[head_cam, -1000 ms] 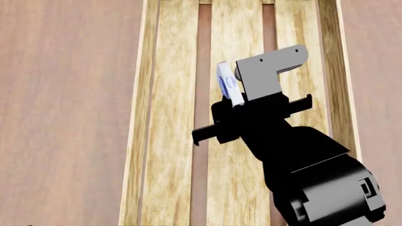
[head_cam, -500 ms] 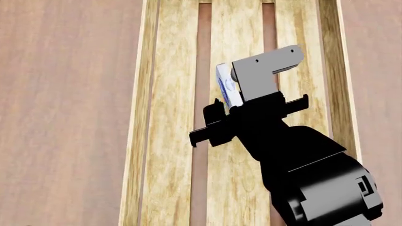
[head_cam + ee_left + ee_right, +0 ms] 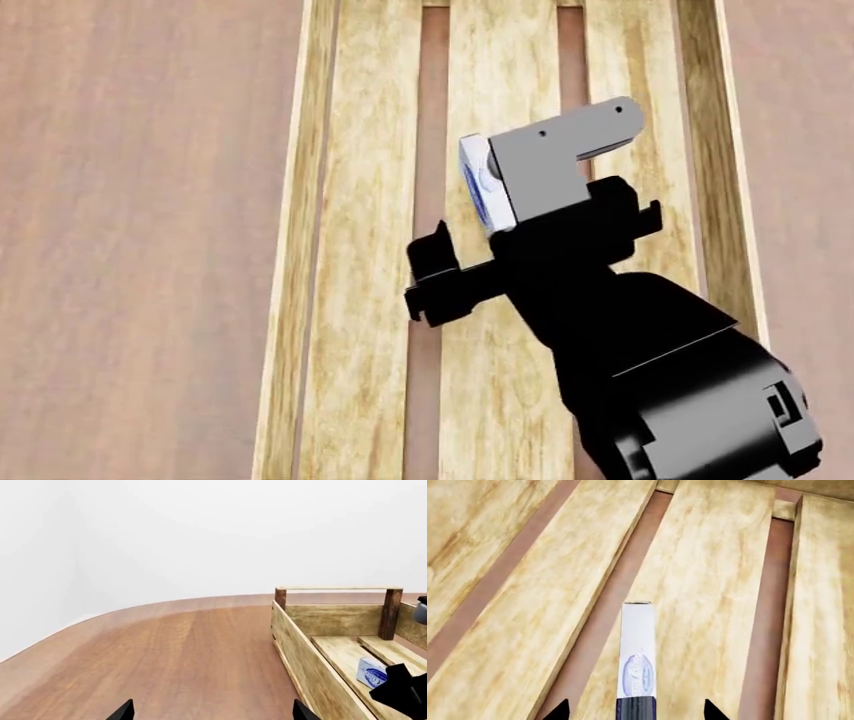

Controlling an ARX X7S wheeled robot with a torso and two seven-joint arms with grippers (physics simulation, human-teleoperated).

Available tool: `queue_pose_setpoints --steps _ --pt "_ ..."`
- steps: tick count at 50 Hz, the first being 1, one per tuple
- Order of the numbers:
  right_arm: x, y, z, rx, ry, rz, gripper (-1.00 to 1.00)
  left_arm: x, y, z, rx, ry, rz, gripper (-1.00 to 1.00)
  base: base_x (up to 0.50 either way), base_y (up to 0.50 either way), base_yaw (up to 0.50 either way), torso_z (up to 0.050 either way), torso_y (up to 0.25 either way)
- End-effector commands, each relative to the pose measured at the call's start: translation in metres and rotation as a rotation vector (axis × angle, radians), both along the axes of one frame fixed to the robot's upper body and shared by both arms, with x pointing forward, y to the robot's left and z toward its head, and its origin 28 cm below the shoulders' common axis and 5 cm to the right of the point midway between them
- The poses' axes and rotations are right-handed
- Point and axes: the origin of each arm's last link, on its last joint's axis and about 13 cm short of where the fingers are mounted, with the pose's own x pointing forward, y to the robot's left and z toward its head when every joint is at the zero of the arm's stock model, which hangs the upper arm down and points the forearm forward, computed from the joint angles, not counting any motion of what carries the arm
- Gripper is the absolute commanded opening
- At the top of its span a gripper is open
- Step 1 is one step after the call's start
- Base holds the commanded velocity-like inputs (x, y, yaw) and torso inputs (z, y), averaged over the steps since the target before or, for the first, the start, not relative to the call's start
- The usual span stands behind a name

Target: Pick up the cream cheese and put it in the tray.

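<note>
The cream cheese [image 3: 474,180] is a small white box with a blue oval logo, standing on its narrow edge inside the tray [image 3: 300,200], over a middle slat. My right gripper [image 3: 514,225] hovers right over it. In the right wrist view the cream cheese [image 3: 638,650] sits midway between the fingers of the right gripper [image 3: 637,711], which are spread wide and do not touch it. The left wrist view shows the cream cheese [image 3: 371,671] low inside the tray [image 3: 300,650]. My left gripper [image 3: 211,711] is open over the bare table beside the tray.
The wooden table [image 3: 134,250] runs along both long sides of the tray. A dark corner post [image 3: 391,612] and rail handle [image 3: 339,588] close the tray's far end. My black right arm [image 3: 400,690] reaches into the tray.
The right gripper's fingers have spread away from the cream cheese, which has stayed in place on its edge in the tray. The arm has barely shifted.
</note>
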Motion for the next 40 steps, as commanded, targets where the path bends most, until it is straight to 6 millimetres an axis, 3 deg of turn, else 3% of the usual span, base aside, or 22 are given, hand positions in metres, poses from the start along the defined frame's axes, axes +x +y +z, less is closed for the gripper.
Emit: queue_pose_setpoints --steps 1,18,40 --pt "-0.011 -0.004 0.007 -0.032 -0.038 -0.027 1.0 0.0 0.0 0.0 0.001 -0.002 0.001 1.0 0.0 0.0 0.0 0.0 0.0" --pt "-0.04 -0.011 0.025 -0.048 -0.113 -0.035 1.0 0.0 0.0 -0.001 0.003 -0.001 0.003 1.0 0.0 0.0 0.0 0.0 0.0" --pt "-0.113 -0.05 0.04 0.01 -0.29 -0.101 1.0 0.001 0.005 0.001 -0.007 -0.001 0.027 1.0 0.0 0.0 0.0 0.0 0.0"
